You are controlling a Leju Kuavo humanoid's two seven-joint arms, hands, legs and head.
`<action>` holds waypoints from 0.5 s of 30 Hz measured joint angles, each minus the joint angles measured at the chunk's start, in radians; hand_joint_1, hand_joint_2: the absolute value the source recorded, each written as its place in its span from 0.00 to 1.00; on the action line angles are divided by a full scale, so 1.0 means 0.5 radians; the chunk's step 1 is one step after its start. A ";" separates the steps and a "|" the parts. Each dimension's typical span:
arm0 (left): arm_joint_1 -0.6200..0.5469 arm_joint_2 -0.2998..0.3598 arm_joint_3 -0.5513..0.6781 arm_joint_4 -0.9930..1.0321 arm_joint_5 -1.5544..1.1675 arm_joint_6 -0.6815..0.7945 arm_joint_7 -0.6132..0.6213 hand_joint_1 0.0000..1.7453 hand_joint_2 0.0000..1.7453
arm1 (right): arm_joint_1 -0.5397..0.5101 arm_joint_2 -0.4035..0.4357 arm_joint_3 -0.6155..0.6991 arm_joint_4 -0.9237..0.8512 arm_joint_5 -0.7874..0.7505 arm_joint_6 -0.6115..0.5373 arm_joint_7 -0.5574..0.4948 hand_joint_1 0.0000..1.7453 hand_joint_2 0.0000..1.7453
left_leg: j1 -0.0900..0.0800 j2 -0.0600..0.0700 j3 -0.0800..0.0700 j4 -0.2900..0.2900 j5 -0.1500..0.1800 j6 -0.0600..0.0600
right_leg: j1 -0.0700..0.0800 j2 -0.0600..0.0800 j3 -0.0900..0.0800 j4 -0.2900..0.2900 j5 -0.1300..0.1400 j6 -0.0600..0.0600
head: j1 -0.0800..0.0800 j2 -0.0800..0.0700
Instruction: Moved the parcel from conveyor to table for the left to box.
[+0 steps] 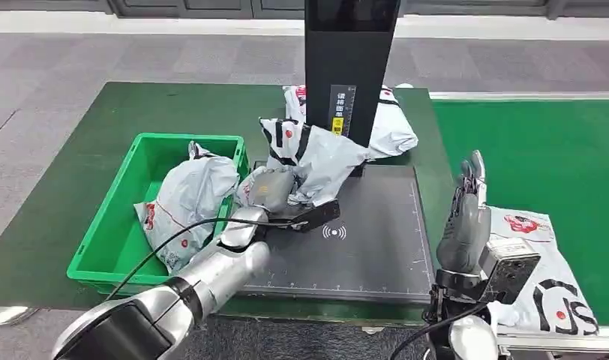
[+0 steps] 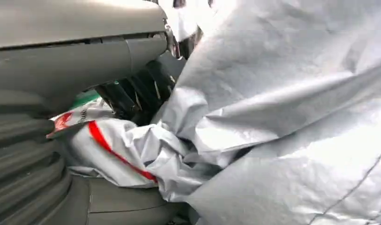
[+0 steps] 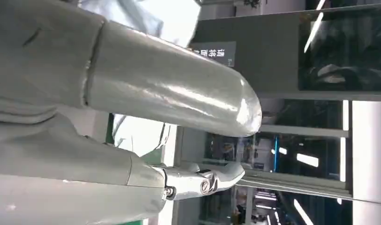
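A crumpled grey parcel (image 1: 316, 159) with black and red print is held up off the black scanning mat (image 1: 376, 247) by its near end. My left hand (image 1: 270, 191) grips that end, just right of the green box (image 1: 106, 247). In the left wrist view the dark fingers (image 2: 137, 93) dig into the grey parcel (image 2: 282, 117). My right hand (image 1: 466, 217) stands upright and open at the mat's right edge, holding nothing. Its thumb (image 3: 170, 89) is held straight out in the right wrist view. Behind it a flat white parcel (image 1: 545, 289) lies on the green conveyor (image 1: 541, 150).
The green box holds another grey parcel (image 1: 187, 196) leaning on its right wall. A black scanner column (image 1: 350, 67) rises at the mat's far edge, with a further white parcel (image 1: 391, 129) behind it. A black cable (image 1: 159, 247) runs along my left arm.
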 measured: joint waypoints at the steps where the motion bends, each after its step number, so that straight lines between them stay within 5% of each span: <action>1: 0.014 0.005 0.036 -0.033 0.050 0.138 -0.094 1.00 1.00 | 0.001 0.003 0.000 0.000 0.018 -0.011 0.009 0.00 1.00 | 0.000 0.000 -0.002 0.000 0.000 0.000 | 0.000 0.000 -0.002 0.000 0.000 0.000 | 0.000 0.000; 8: 0.233 0.036 0.694 -0.559 0.255 0.423 -0.796 1.00 1.00 | 0.060 0.010 -0.023 0.000 0.104 -0.083 0.010 0.00 1.00 | 0.000 0.003 -0.003 0.000 -0.001 -0.001 | 0.000 0.002 -0.006 0.000 0.000 0.000 | 0.000 0.000; 15: 0.475 0.066 1.130 -1.268 0.244 0.424 -0.829 1.00 1.00 | 0.181 0.046 -0.121 0.000 0.184 -0.069 0.013 0.00 1.00 | 0.001 0.002 -0.004 -0.001 -0.001 -0.001 | 0.001 0.002 -0.006 0.000 -0.001 -0.001 | 0.000 0.000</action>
